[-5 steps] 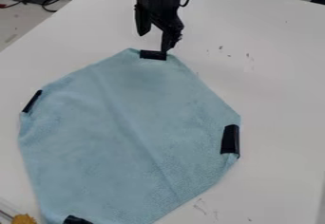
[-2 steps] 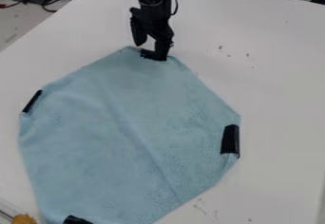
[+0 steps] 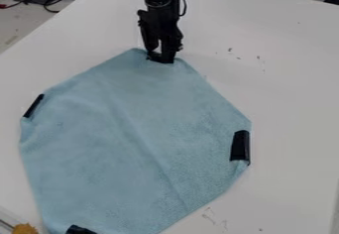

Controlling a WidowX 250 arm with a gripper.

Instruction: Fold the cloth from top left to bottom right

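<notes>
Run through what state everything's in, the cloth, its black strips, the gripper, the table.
Cloth: spread out, unfolded, faintly creased.
Strip at picture left: on the cloth's edge.
Strip at picture right: on the cloth's edge.
Gripper: lowered to the cloth's top edge.
Table: bearing a few dark marks.

white table (image 3: 291, 104) | blue cloth (image 3: 132, 129) spread out | small dark marks (image 3: 230, 50)

A white tabletop (image 3: 291, 104) spreads across the view, its left edge running diagonally; small dark scuffs (image 3: 230, 50) mark the surface toward the upper right; beyond the left edge lies pale grey floor (image 3: 15, 29), with tangled black cables (image 3: 51, 2) near the top; the light is soft and diffuse.
</notes>
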